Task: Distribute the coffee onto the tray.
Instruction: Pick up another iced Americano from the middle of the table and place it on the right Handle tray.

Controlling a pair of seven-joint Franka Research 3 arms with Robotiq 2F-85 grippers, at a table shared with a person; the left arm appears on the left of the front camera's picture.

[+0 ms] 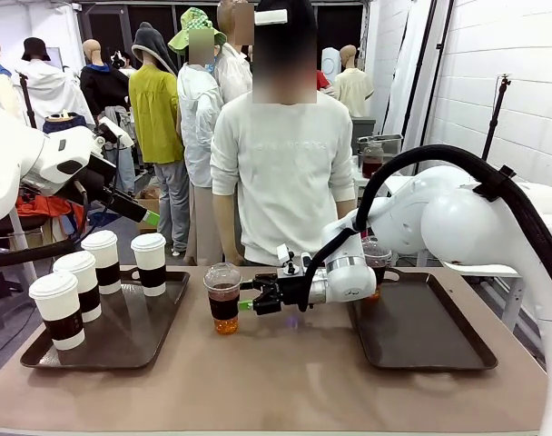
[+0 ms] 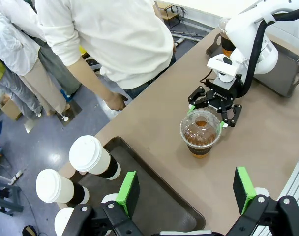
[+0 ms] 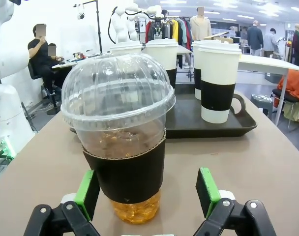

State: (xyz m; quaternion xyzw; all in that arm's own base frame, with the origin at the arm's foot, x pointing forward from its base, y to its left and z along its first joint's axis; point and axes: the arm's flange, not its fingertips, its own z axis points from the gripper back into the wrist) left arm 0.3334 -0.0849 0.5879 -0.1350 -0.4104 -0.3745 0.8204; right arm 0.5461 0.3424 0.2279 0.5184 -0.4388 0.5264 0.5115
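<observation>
A clear dome-lidded cup of brown coffee [image 1: 224, 298] [image 2: 201, 132] [image 3: 120, 142] with a black sleeve stands upright on the bare table between the two trays. My right gripper [image 1: 249, 299] [image 2: 207, 114] [image 3: 148, 196] is level with it on its right, open. Its green pads are at the height of the cup's sleeve without clamping it. Several white lidded cups with black sleeves [image 1: 81, 284] [image 2: 93, 157] [image 3: 217, 81] stand on the left tray [image 1: 131, 338] [image 2: 154, 196] [image 3: 203, 125]. My left gripper [image 2: 185, 189] hangs open and empty high above that tray's edge.
The right tray [image 1: 421, 327] is dark. A second dome-lidded cup [image 1: 378, 257] [image 2: 227, 39] stands at its far left corner, partly hidden by my right arm. A person [image 1: 280, 173] stands at the table's far side, hands off the table.
</observation>
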